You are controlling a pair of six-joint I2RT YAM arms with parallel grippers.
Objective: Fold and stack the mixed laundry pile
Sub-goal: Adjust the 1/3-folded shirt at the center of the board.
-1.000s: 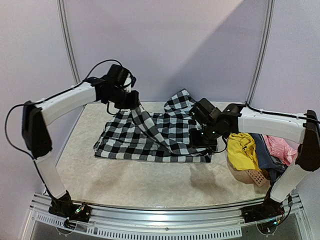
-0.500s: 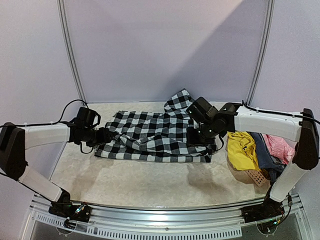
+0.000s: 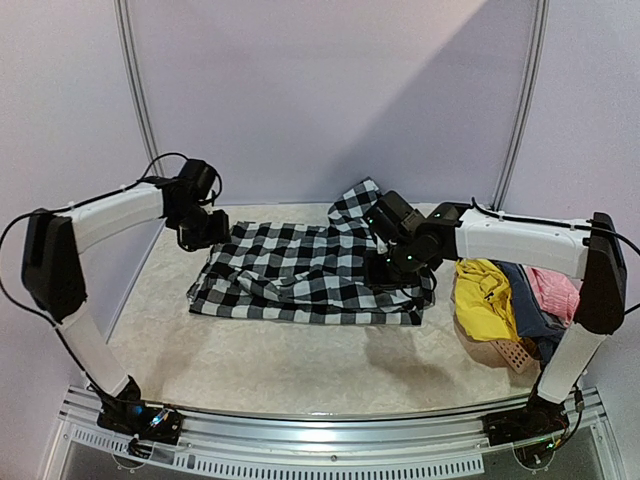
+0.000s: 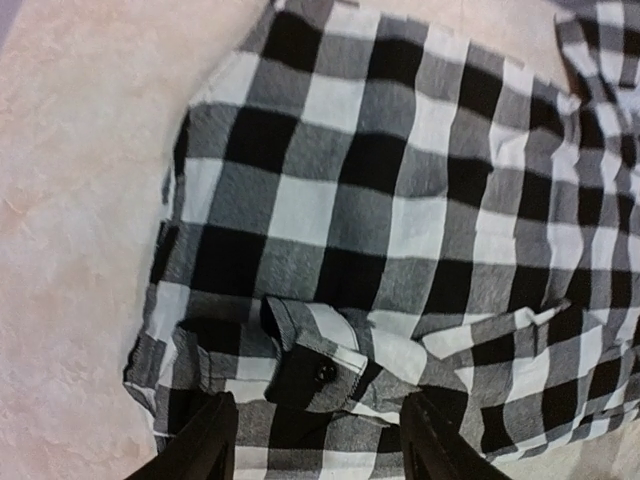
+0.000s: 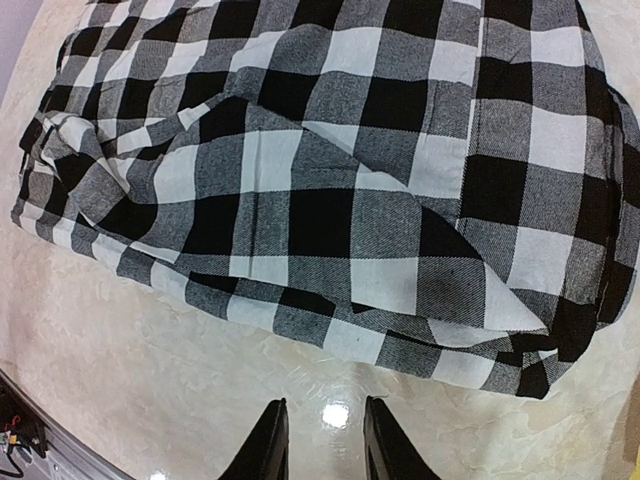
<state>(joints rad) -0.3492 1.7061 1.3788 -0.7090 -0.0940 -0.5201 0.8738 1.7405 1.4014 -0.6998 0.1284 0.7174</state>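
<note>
The black-and-white checked shirt (image 3: 310, 275) lies spread flat in the middle of the table. In the left wrist view its buttoned cuff (image 4: 320, 368) is folded over the cloth (image 4: 400, 200). My left gripper (image 3: 203, 230) hovers over the shirt's far left edge, open, with nothing between its fingers (image 4: 205, 445). My right gripper (image 3: 397, 262) hangs above the shirt's right part. Its fingers (image 5: 268, 440) stand a little apart over bare table, just off the shirt's hem (image 5: 330, 320). The yellow (image 3: 483, 295), blue-grey (image 3: 530, 315) and pink (image 3: 555, 290) garments are heaped at the right.
A salmon perforated basket (image 3: 508, 353) sits under the heap at the table's right edge. The pale marbled table (image 3: 280, 360) ends at a metal rail (image 3: 330, 432) in front. Walls and upright posts (image 3: 135, 100) close the back and sides.
The left gripper let go of the shirt part it held up, and that part now lies flat. The left arm dropped leftwards, then rose over the shirt's left edge. The right arm shifted slightly.
</note>
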